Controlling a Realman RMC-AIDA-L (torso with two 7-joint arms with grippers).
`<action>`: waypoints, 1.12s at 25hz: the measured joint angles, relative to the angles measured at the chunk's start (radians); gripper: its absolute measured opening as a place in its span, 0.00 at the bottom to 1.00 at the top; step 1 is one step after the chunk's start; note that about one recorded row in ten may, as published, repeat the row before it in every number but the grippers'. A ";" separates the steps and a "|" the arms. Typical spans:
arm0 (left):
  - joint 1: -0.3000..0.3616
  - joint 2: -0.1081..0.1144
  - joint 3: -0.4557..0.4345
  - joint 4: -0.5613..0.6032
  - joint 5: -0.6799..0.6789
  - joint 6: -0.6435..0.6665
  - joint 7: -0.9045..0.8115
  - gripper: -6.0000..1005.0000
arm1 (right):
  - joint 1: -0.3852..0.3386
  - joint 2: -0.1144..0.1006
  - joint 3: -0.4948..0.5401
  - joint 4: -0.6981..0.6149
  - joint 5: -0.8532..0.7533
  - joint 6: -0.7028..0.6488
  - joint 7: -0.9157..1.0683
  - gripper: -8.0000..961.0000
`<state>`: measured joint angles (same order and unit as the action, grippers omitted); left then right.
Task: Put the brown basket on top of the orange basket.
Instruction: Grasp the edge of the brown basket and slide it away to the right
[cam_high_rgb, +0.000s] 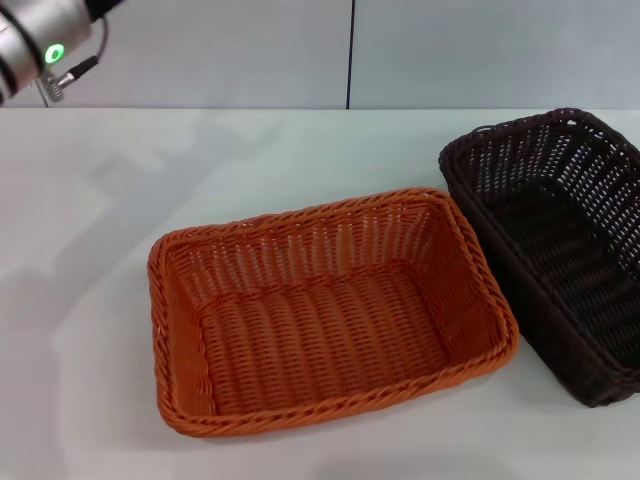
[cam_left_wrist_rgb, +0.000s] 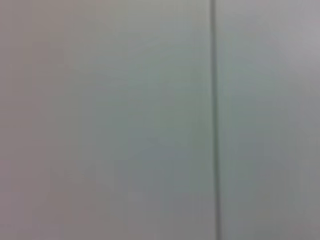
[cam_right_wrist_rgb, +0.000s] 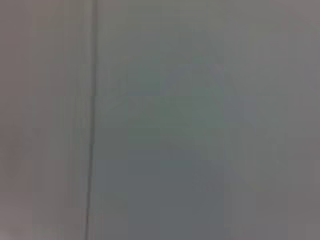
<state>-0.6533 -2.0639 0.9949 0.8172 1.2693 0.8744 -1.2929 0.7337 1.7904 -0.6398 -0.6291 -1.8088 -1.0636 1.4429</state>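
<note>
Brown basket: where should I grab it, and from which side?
Take the brown basket by its braided rim, probably the long side nearest the orange basket, coming down from above. It sits upright and open on the table, so the rim is exposed; the far side runs out of the head view. No gripper is in view.

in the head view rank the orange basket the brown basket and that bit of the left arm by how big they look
1. The orange basket looks largest.
2. The brown basket, though the frame edge cuts it off, so this ranking is unsure.
3. The left arm, only a small part showing at the top corner.
</note>
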 joint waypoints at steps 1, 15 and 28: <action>0.000 0.000 0.000 0.000 0.000 0.000 0.000 0.86 | 0.011 -0.020 -0.009 -0.067 -0.158 -0.049 0.093 0.63; 0.025 -0.002 0.005 -0.256 -0.430 0.168 0.387 0.86 | -0.083 0.071 -0.049 -0.494 -0.578 -0.644 0.161 0.64; 0.080 -0.002 0.018 -0.317 -0.442 0.259 0.384 0.86 | -0.117 0.173 -0.080 -0.495 -0.764 -0.704 0.171 0.64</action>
<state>-0.5731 -2.0662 1.0133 0.4998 0.8274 1.1331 -0.9088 0.6165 1.9636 -0.7197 -1.1240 -2.5729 -1.7678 1.6138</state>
